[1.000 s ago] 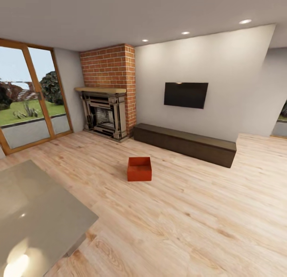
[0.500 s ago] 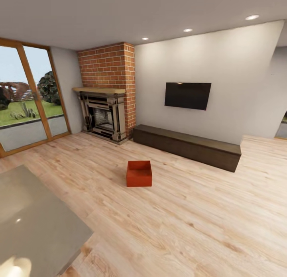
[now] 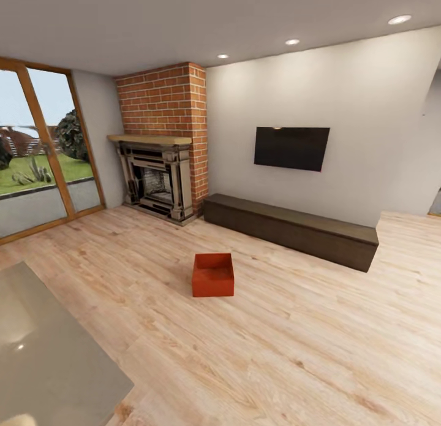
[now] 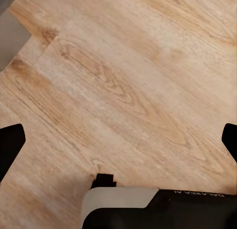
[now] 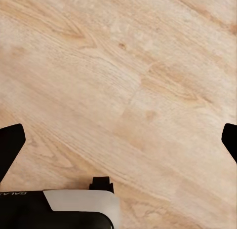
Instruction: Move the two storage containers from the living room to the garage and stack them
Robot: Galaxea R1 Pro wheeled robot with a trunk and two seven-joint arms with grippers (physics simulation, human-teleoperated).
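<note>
You are looking into the living room from the head camera. One orange-red storage container (image 3: pixel 213 275) is sitting on the light wood plank floor (image 3: pixel 294 346), out in the open, near the middle of the room. Its open top is facing up and nothing is showing inside it. It is standing apart from everything else.

Behind it, a long dark low cabinet (image 3: pixel 291 230) is running along the pale wall. A black TV (image 3: pixel 291 148) is hanging on the wall above the cabinet. To the left of the cabinet, a red brick chimney (image 3: pixel 164 107) is rising to the ceiling, with a grey fireplace (image 3: pixel 154 179) at its foot. Further left, a big glass door with a wood frame (image 3: pixel 38 150) is showing grass and bushes outside. A smooth grey tabletop (image 3: pixel 43 352) is sitting at the near left corner.

Your left gripper (image 4: pixel 118 140) is pointing down at bare wood planks. Its two dark fingertips (image 4: pixel 10 145) are sitting far apart, and it is holding nothing. Your right gripper (image 5: pixel 118 140) is doing the same: fingertips (image 5: pixel 10 145) spread wide over the planks, with nothing between them.
</note>
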